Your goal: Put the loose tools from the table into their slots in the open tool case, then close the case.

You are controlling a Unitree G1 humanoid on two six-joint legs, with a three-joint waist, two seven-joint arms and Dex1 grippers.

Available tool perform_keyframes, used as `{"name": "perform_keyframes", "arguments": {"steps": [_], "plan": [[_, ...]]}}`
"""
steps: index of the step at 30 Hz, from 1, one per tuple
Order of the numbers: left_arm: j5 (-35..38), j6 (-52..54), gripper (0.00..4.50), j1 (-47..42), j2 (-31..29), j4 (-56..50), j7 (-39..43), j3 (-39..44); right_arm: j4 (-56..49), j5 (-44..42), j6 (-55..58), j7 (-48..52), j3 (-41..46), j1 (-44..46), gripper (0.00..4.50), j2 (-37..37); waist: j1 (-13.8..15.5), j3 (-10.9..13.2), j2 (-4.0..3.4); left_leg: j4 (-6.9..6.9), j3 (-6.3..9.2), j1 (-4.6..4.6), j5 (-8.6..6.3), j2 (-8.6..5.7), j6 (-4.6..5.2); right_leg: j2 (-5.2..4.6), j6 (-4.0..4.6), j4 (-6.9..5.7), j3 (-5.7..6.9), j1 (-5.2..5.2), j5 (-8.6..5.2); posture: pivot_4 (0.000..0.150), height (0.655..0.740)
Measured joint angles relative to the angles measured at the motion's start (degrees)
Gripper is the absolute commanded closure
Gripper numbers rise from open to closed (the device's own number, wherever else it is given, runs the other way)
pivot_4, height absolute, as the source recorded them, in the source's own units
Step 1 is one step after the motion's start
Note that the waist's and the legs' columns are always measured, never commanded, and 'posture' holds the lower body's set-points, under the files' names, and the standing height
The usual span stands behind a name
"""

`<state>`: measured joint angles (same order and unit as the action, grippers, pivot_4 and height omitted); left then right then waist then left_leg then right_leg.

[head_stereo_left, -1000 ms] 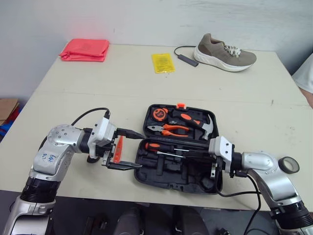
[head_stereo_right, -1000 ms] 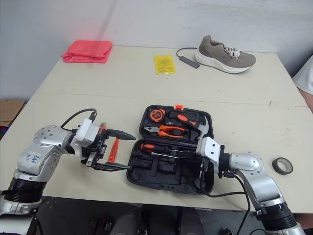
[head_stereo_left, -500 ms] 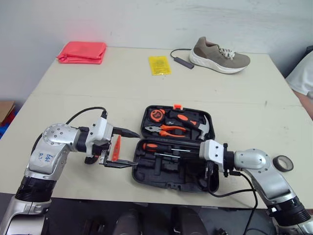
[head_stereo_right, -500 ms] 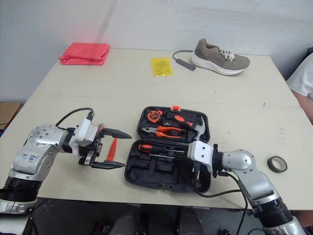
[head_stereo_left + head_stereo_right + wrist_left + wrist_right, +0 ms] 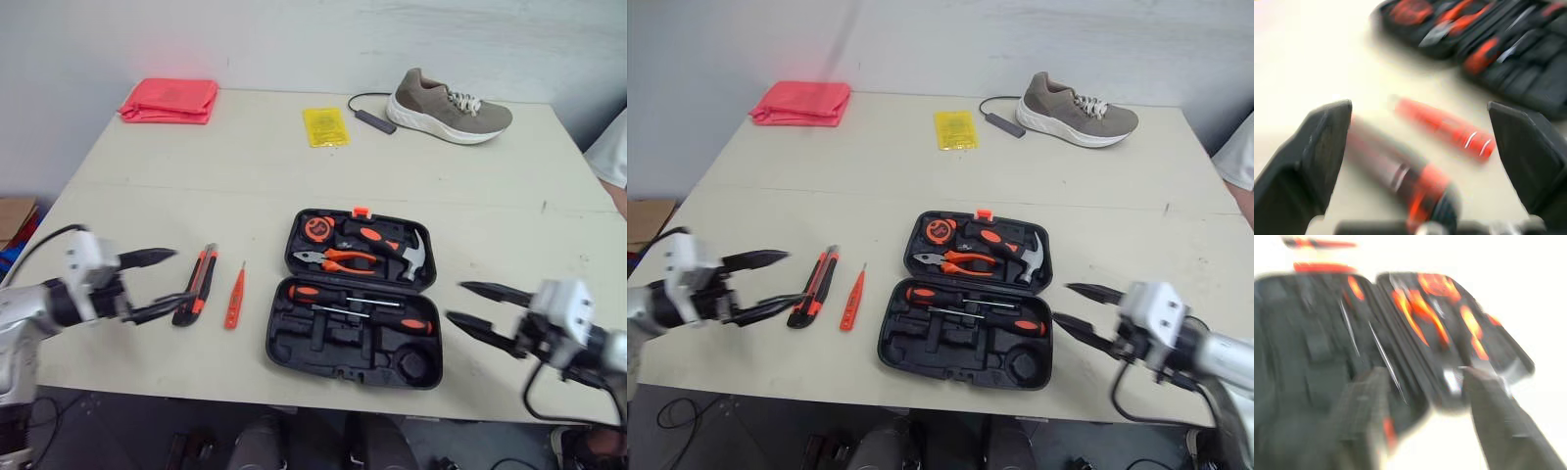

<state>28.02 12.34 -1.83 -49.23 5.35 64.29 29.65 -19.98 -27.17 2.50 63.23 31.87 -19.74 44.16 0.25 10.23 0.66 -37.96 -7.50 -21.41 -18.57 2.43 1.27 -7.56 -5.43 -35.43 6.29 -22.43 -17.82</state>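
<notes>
Soft, even light from above fills the head views, leaving only faint shadows under the tool case and sneaker on the pale table. Both wrist views are motion-blurred; the right one looks overexposed, with the table probably blown to white.

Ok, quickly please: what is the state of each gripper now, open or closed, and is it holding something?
Left gripper: open, holding nothing, next to the utility knife.
Right gripper: open, holding nothing, beside the tool case.
</notes>
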Motion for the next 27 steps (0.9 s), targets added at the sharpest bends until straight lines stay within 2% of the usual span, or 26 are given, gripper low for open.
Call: {"name": "perform_keyframes", "arguments": {"steps": [1,4,8,11,13,18,21,24,27], "plan": [[-0.6,-1.1,0.0,0.8,-0.4,2.8,-0.8,2.0,2.4,0.3,-2.0,1.1,2.3,-2.0,0.06,-0.1,-0.1,0.0,0.01,0.01,-0.04,0.02,-0.04,0.02,0.04,0.03,0.0,0.01,0.02,0.0,0.0,0.15,0.74],[-2.5,-6.1,0.0,2.7,-2.3,12.4,-3.0,7.5,13.4,2.9,-11.7,4.2,7.8,-6.1,0.06,-0.5,-0.3,0.0,0.06,0.01,-0.21,0.15,-0.19,0.03,0.0,-0.01,0.0,-0.01,0.04,0.0,0.0,0.15,0.74],[-5.2,-11.9,0.0,5.2,-5.2,22.4,-4.6,10.4,27.6,3.7,-18.8,4.6,14.1,-7.3,0.06,-0.3,-0.5,0.0,0.04,0.08,-0.33,0.23,-0.39,0.14,-0.23,-0.06,0.05,0.01,-0.27,-0.07,-0.02,0.15,0.74],[-6.1,-15.3,0.0,6.1,-6.0,27.4,-6.7,12.4,35.1,3.7,-22.9,5.4,16.0,-6.7,0.06,1.0,-0.7,0.0,0.01,0.15,-0.36,0.28,-0.41,0.2,-0.3,-0.05,0.14,0.0,-0.33,-0.12,-0.07,0.15,0.74],[-6.1,-16.3,0.0,7.2,-5.9,27.4,-7.1,12.8,36.4,2.7,-23.4,6.8,15.7,-6.3,0.06,1.1,-0.8,0.0,0.01,0.26,-0.35,0.33,-0.37,0.24,-0.38,-0.05,0.21,-0.02,-0.33,-0.12,-0.1,0.15,0.74],[-3.4,-12.0,0.0,9.2,-2.2,14.3,-8.3,12.0,27.3,-3.9,-17.3,7.0,12.1,-3.6,0.06,-0.1,-1.2,0.0,-0.08,0.44,-0.31,0.36,-0.24,0.27,-0.55,-0.06,0.33,-0.05,-0.36,-0.16,-0.08,0.15,0.74],[0.5,-1.6,0.0,15.2,-0.8,-4.4,-10.2,9.7,18.5,-6.5,-13.1,5.5,7.1,-1.1,0.06,-1.2,-1.6,0.0,-0.07,0.61,-0.29,0.35,-0.07,0.25,-0.81,-0.06,0.34,0.01,-0.35,-0.18,-0.08,0.15,0.74],[6.0,9.0,0.0,17.1,0.2,-20.0,-13.8,7.1,10.8,-8.2,-8.7,3.7,1.2,1.0,0.06,-2.3,-1.7,0.0,-0.11,0.64,-0.29,0.34,0.01,0.23,-0.82,-0.05,0.34,0.0,-0.35,-0.17,-0.09,0.15,0.74],[9.5,17.0,0.0,17.1,0.9,-29.0,-19.7,6.6,6.4,-8.8,-7.2,2.8,-2.1,3.0,0.06,-2.7,-1.6,0.0,-0.12,0.64,-0.29,0.37,0.18,0.22,-0.6,0.03,0.34,-0.04,-0.33,-0.14,-0.09,0.15,0.74]]}}
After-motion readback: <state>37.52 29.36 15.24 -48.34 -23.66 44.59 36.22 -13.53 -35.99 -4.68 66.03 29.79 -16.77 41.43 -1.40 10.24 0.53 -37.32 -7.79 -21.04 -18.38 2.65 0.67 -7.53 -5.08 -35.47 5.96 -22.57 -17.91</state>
